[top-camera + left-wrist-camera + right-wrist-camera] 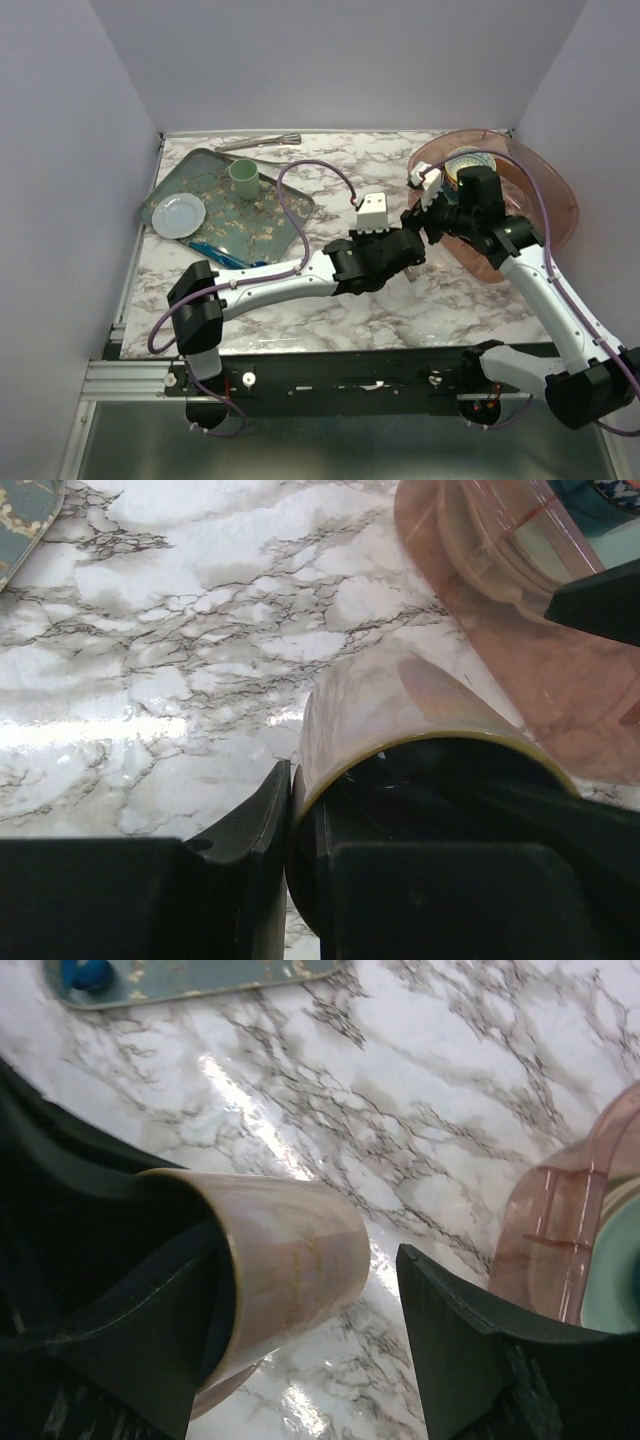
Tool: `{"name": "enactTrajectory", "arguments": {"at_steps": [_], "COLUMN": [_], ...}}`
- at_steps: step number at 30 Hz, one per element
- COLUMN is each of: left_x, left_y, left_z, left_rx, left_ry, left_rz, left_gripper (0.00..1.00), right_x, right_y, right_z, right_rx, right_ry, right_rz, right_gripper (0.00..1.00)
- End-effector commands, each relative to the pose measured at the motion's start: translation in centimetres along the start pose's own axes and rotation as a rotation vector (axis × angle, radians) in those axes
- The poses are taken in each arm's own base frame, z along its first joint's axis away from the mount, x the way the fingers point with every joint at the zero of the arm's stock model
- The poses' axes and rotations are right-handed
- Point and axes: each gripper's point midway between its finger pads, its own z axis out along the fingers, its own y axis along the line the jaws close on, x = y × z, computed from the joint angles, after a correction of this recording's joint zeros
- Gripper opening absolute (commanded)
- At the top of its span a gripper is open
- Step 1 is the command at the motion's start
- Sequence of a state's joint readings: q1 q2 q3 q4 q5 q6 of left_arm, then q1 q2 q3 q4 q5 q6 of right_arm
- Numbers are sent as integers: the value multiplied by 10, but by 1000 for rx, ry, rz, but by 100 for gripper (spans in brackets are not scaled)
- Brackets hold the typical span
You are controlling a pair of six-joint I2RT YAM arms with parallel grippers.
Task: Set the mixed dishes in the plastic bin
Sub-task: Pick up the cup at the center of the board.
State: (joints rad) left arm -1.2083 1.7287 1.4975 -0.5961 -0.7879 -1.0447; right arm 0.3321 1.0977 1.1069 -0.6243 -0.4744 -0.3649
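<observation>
My left gripper (408,250) is shut on the rim of a pink-and-cream marbled cup (400,710), one finger inside and one outside (300,820). It holds the cup on its side well above the marble table, next to the plastic bin (545,210). My right gripper (432,215) is open, with one finger inside the cup's mouth and one outside, and not closed on it. The translucent pinkish bin also shows in the left wrist view (520,680) and the right wrist view (560,1220). Stacked dishes (468,165) lie in it, among them a mint green plate (615,1290).
A dark-green floral tray (260,225) lies at the back left with a pale blue plate (178,215) and a mint green cup (243,178) on it. A blue utensil (215,255) lies at its near edge. A metal utensil lies by the back wall.
</observation>
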Motion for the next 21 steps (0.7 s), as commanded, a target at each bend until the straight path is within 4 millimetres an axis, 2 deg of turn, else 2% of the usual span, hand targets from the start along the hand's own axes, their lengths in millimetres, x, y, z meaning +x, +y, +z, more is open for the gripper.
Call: {"name": "enactTrajectory", "arguments": {"at_steps": [1, 2, 3, 5, 6, 11, 12, 15, 19, 20, 21], "left_x": [-44, -44, -45, -47, -49, -55, -56, -58, -64, -68, -67], "left_y": [-10, -9, -11, -11, -12, -14, -15, -16, -15, -19, -17], "left_z": [-9, -9, -9, -9, -10, -11, -11, -12, -19, -21, -26], "left_rx": [-33, -39, -40, -44, -43, -46, -45, -39, -12, 15, 42], "left_ry": [-150, -152, -158, -162, -167, -185, -186, -190, -193, -203, -189], "left_rz": [-109, -104, -107, -106, -108, -106, -106, -107, -98, -94, -86], "left_gripper": [0, 0, 0, 0, 0, 0, 0, 0, 10, 14, 24], "right_x": [13, 15, 15, 16, 17, 14, 14, 11, 3, 1, 0], "right_y": [-27, -27, -28, -29, -31, -28, -26, -23, -19, -19, -20], "right_z": [6, 7, 9, 11, 11, 12, 12, 11, 5, 3, 1], "right_rx": [193, 205, 221, 228, 239, 224, 215, 204, 197, 199, 201], "right_ry": [91, 100, 105, 113, 119, 115, 113, 102, 68, 61, 51], "right_rz": [9, 7, 2, 4, 2, -1, 0, 0, 0, 0, -4], "right_gripper": [77, 75, 67, 59, 50, 24, 16, 0, 0, 0, 0]}}
